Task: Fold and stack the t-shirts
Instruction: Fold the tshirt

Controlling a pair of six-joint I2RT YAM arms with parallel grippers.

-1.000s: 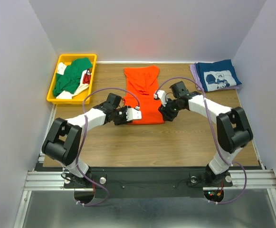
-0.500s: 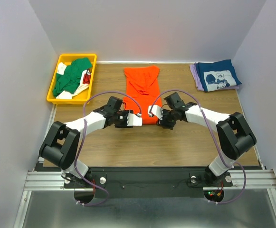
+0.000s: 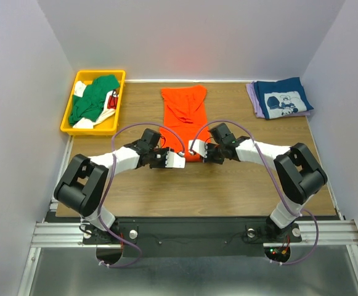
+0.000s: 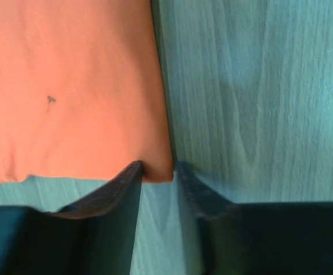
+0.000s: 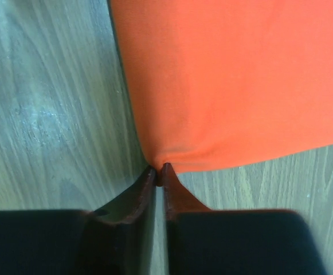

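Where your orange shirt [image 3: 183, 117] lies: flat in the middle of the table [image 3: 240, 185]; folded into a long narrow strip running away from the arm bases; near hem right by both grippers
Left gripper [image 4: 156, 172]: down at the near left corner of that hem; fingers spread a bit, not squeezed together
Shirt vs left gripper: the corner pokes into the gap between the two tips; one tip touches the cloth edge, the other sits just beside it on bare wood; so you're straddling the corner, not clamping it
Right gripper [image 5: 159, 169]: at the near right corner; fingers pressed almost together, only a hairline between them
Shirt vs right gripper: the corner comes to a point exactly where the tips meet; looks like you've nipped the very edge of the hem; the rest of the cloth lies flat beyond the tips
Navy shirt [image 3: 283, 98]: folded, far right corner, on top of the lavender one [image 3: 251, 94]; well apart from both grippers
Green shirt [image 3: 92, 98]: bunched up in the yellow bin [image 3: 83, 131], far left
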